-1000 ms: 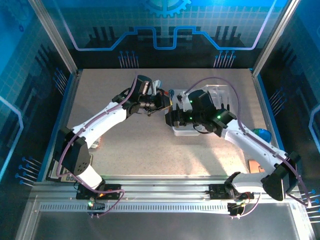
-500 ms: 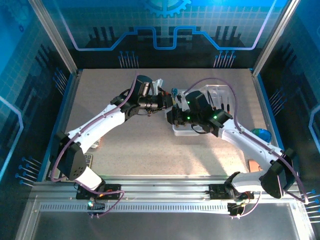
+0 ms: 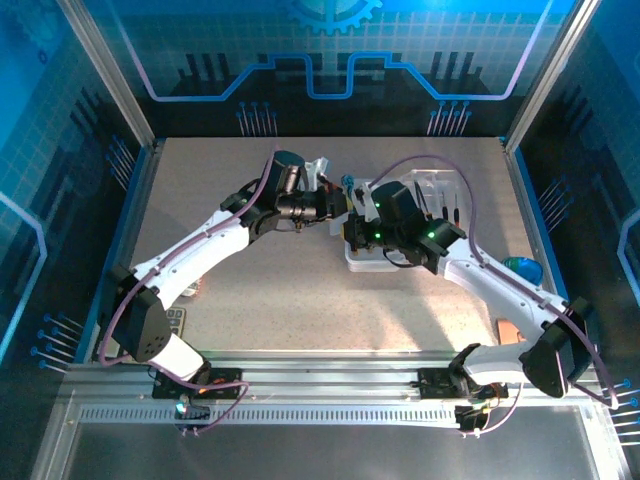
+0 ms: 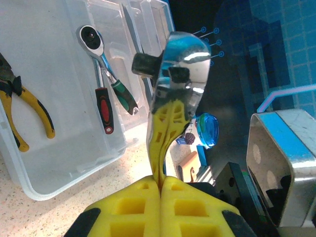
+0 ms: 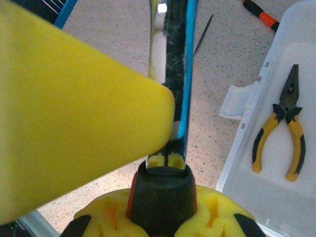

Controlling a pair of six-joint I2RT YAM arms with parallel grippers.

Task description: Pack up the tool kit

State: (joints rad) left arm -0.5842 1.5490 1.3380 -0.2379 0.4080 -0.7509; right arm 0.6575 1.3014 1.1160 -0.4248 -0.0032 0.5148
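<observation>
The clear rectangular plastic case (image 3: 378,262) lies open on the table just beside both grippers, its lid (image 3: 440,190) folded back on the far side. From the left wrist, the case sits ahead and to the left of the left gripper (image 4: 160,181). It holds yellow-handled pliers (image 4: 34,109), a ratchet with a green-and-black grip (image 4: 106,64) and a short red-and-black piece (image 4: 104,111).

The left gripper's yellow pads are pressed together on the thin shank of a chrome ratchet wrench (image 4: 180,59), whose head and square drive stand beyond the fingertips. The right gripper (image 5: 165,207) is closed around a black round handle (image 5: 160,185) with a red band. A narrow metal bar rises from the handle, and a large yellow pad presses on the bar's left side. Whether this is the same wrench I cannot tell.

Ahead of the right gripper, an orange-and-black screwdriver (image 5: 261,15) lies on the speckled beige tabletop (image 3: 300,300). A blue round object (image 3: 522,268) sits well apart from both grippers, by the table's right edge. Blue-lit, grid-patterned panels (image 3: 350,50) set in aluminium posts (image 3: 105,70) wall the table in.
</observation>
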